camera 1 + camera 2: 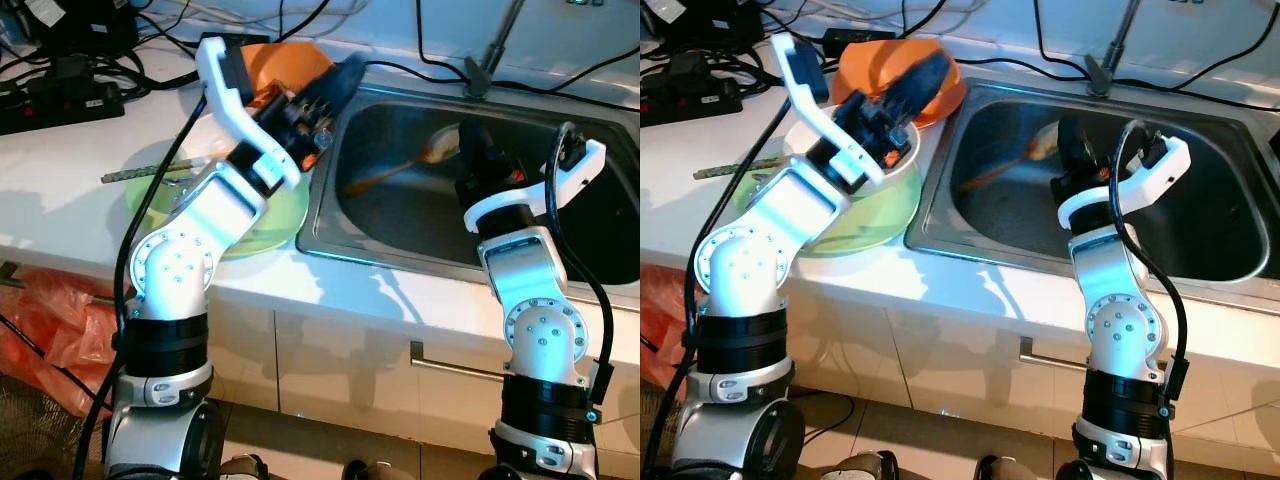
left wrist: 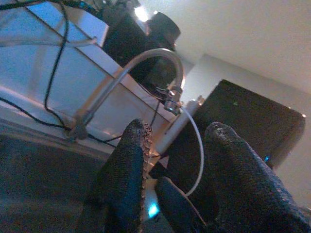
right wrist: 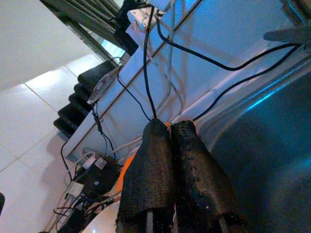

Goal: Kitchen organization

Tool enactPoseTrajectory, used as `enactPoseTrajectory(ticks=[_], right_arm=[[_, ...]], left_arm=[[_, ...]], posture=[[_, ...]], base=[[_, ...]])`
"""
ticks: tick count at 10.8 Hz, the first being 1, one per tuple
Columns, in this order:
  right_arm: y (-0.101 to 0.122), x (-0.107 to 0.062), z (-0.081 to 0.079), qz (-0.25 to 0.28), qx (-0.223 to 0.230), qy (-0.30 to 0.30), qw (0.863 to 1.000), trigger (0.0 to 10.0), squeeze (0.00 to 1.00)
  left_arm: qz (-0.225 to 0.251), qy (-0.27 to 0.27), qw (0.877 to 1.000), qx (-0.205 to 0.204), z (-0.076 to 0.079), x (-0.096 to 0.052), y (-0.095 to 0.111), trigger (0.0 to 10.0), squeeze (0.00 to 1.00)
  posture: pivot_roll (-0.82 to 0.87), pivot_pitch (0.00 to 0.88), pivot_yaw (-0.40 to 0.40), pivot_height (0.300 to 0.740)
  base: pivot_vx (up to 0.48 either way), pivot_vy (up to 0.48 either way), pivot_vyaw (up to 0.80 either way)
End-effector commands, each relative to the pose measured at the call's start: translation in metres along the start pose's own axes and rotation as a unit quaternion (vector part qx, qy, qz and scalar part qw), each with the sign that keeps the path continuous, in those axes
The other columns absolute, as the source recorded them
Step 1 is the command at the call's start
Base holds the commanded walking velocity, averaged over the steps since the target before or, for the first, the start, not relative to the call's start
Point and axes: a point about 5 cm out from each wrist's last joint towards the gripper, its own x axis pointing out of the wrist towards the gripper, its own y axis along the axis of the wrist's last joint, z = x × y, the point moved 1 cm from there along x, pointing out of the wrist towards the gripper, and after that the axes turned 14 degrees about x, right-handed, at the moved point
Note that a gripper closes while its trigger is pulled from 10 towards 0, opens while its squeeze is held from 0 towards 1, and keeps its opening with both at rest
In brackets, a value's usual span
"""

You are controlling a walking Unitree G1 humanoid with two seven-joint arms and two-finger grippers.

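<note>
Both grippers are up at counter height. Left gripper (image 1: 338, 85) reaches toward one o'clock from its silver arm, its black fingers (image 2: 129, 179) set a moderate gap apart with nothing between them, hovering over the left rim of the sink and just in front of the orange bowl. Right gripper (image 3: 170, 145) stands over the sink basin at about three o'clock in the head views, its two fingers pressed together side by side and holding a long-handled spoon by its bowl end.

Largest thing in the scene is the white countertop (image 1: 60, 190), running across the frame with white cabinet fronts below it. Set into it, from centre to three o'clock, is the stainless steel sink (image 1: 400, 200); the long-handled spoon (image 1: 420, 158) hangs over it from the right gripper, bowl end toward twelve o'clock, handle running toward eight o'clock. At twelve o'clock behind the sink stands the base of the faucet (image 1: 480, 72), whose curved spout shows in the left wrist view with a white hose at its tip.

At nine o'clock from the sink a light green plate (image 1: 275, 225) rests on the counter, largely covered by the left arm. An orange bowl (image 1: 875, 60) sits at its eleven o'clock, near the sink's corner. A thin green stick-like utensil (image 1: 140, 172) lies across the plate's left edge. At ten o'clock, a black power strip (image 1: 55, 100) and cables. Beneath the counter at eight o'clock, an orange plastic bag (image 1: 50, 320).
</note>
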Motion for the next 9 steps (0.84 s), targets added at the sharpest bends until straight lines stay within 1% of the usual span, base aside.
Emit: enactPoseTrajectory(ticks=[1, 2, 4, 5, 6, 7, 8, 9], right_arm=[[0.007, 0.001, -0.002, 0.019, -0.002, 0.002, 1.000, 0.0, 0.00], [0.009, 0.002, -0.001, 0.023, -0.004, -0.001, 1.000, 0.0, 0.00], [0.019, 0.004, 0.003, 0.041, -0.021, -0.011, 0.999, 0.0, 0.00], [0.024, 0.005, 0.007, 0.044, -0.052, -0.021, 0.997, 0.0, 0.00], [0.028, 0.006, 0.013, 0.041, -0.102, -0.031, 0.993, 0.0, 0.00], [0.028, 0.006, 0.028, 0.010, -0.215, -0.065, 0.974, 0.0, 0.00], [0.028, 0.006, 0.038, -0.006, -0.265, -0.090, 0.960, 0.0, 0.00], [0.029, 0.006, 0.047, -0.024, -0.307, -0.112, 0.945, 0.0, 0.00]], left_arm=[[-0.005, -0.028, 0.999, 0.013, 0.008, 0.000, 0.001, 10.0, 1.00], [-0.007, -0.033, 0.999, 0.021, 0.010, -0.001, 0.001, 10.0, 1.00], [-0.018, -0.038, 0.996, 0.078, 0.015, -0.002, -0.001, 10.0, 1.00], [-0.056, -0.029, 0.990, 0.129, 0.012, -0.004, -0.010, 10.0, 1.00], [-0.100, -0.030, 0.980, 0.169, 0.008, -0.008, -0.022, 10.0, 1.00], [-0.166, -0.033, 0.961, 0.221, 0.001, -0.017, -0.038, 10.0, 1.00], [-0.198, -0.041, 0.948, 0.245, -0.001, -0.022, -0.046, 10.0, 1.00], [-0.219, -0.043, 0.940, 0.257, -0.002, -0.025, -0.051, 10.0, 1.00]], posture=[[0.05, 0.112, -0.039, 0.740], [0.05, 0.111, -0.039, 0.740], [0.06, 0.109, -0.039, 0.740], [0.06, 0.109, -0.039, 0.740], [0.06, 0.109, -0.042, 0.740], [0.06, 0.110, -0.041, 0.740], [0.07, 0.111, -0.039, 0.740], [0.07, 0.112, -0.038, 0.740]], base=[[0.000, 0.000, 0.00], [0.000, 0.000, 0.00], [0.000, 0.000, 0.00], [0.000, 0.000, 0.00], [0.000, 0.000, 0.00], [0.000, 0.000, 0.00], [0.000, 0.000, 0.00], [0.000, 0.000, 0.00]])
